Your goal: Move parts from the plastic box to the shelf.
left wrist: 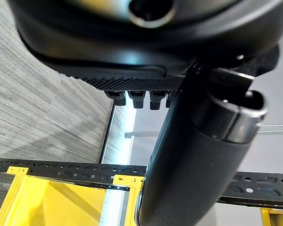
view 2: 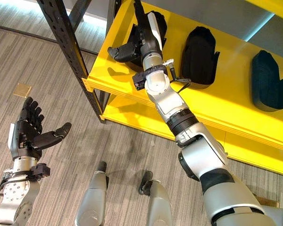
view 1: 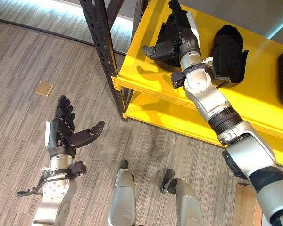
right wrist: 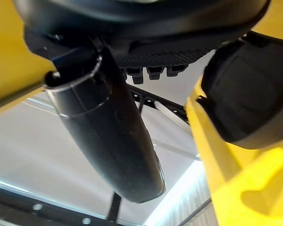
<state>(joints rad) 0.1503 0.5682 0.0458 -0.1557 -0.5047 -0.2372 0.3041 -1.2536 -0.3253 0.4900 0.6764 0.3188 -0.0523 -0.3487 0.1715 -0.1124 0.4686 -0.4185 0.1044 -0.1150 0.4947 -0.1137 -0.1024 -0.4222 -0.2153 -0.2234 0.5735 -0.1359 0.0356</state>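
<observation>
Three black molded parts lie in a row on the yellow shelf [view 2: 236, 106]: one [view 2: 156, 19] at its left end, one [view 2: 200, 49] in the middle and one [view 2: 265, 80] on the right. My right hand [view 2: 145, 40] reaches over the shelf's left end, open, with fingers straight and thumb [view 2: 122, 52] spread. It is above the leftmost part [right wrist: 245, 99] and is not curled round it. Over the floor at the lower left, my left hand [view 1: 61, 134] is open and empty.
A black perforated upright [view 1: 104, 52] carries the shelf's left corner. Below it is a lower yellow shelf [view 1: 179, 120]. A brass floor plate [view 1: 44, 88] is set in the grey striped carpet. A wooden edge [view 1: 247, 207] shows at the lower right.
</observation>
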